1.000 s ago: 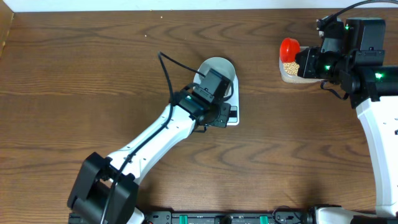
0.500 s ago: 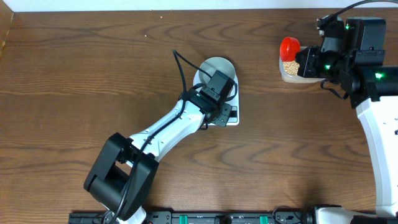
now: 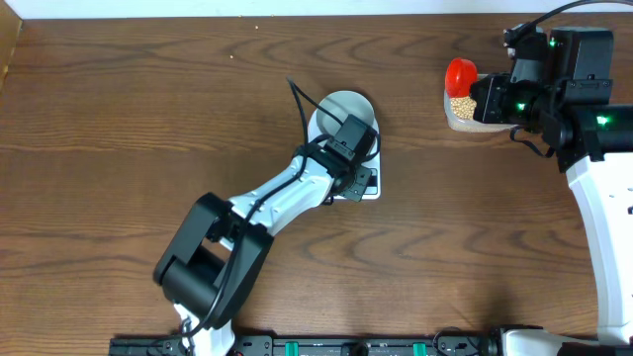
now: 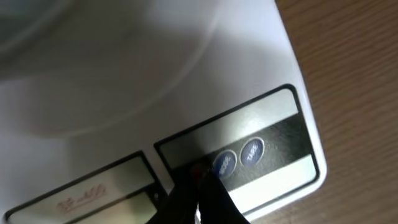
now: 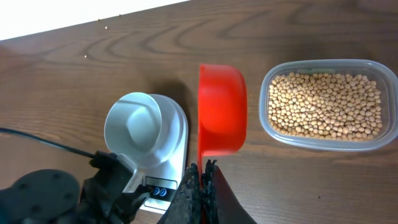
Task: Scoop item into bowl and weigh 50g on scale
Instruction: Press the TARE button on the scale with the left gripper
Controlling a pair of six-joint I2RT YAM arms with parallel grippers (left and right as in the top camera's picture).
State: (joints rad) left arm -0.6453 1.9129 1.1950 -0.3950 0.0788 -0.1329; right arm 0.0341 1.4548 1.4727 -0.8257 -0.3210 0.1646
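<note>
Pincer left [image 4: 200,190]: shut, empty, tips down by the scale [image 4: 249,74] buttons, bottom-centre
Pincer right [image 5: 203,180]: clamped on red scoop [image 5: 222,109] handle, bottom-centre

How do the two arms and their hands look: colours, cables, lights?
The left arm and right arm have white links and black joints. The left hand and right hand are black. A black cable loops off the left arm. Green lights glow on the right arm.

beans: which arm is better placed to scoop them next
Right. The right gripper is shut on the red scoop, beside the beans in their clear container. The left gripper is shut, its tip at the buttons of the scale.
</note>
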